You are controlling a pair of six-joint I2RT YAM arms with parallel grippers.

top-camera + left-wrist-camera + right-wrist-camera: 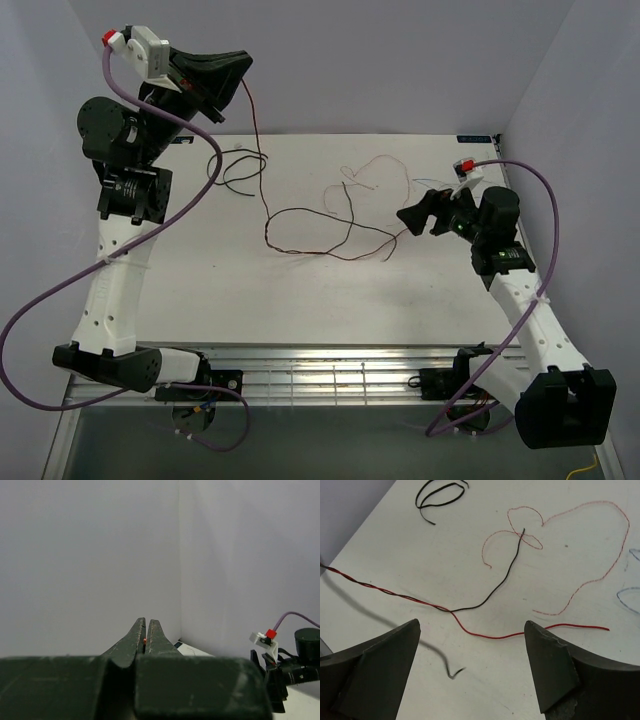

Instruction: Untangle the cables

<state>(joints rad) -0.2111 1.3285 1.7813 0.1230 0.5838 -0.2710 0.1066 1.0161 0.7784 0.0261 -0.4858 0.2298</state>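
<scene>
Two limp, light cables twisted: red cable (485,636), black cable (504,582). Left gripper (145,632) pinched on red, raised; right gripper (471,625) fingers apart. I'd grab black just beside the twist.

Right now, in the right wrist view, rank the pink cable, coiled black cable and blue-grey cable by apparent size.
1. pink cable, sprawling widest.
2. coiled black cable.
3. blue-grey cable, unsure: the frame edge cuts it off.

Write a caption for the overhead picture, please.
Left gripper holds a red wire above the table; open right gripper hovers near the pink wire.
</scene>
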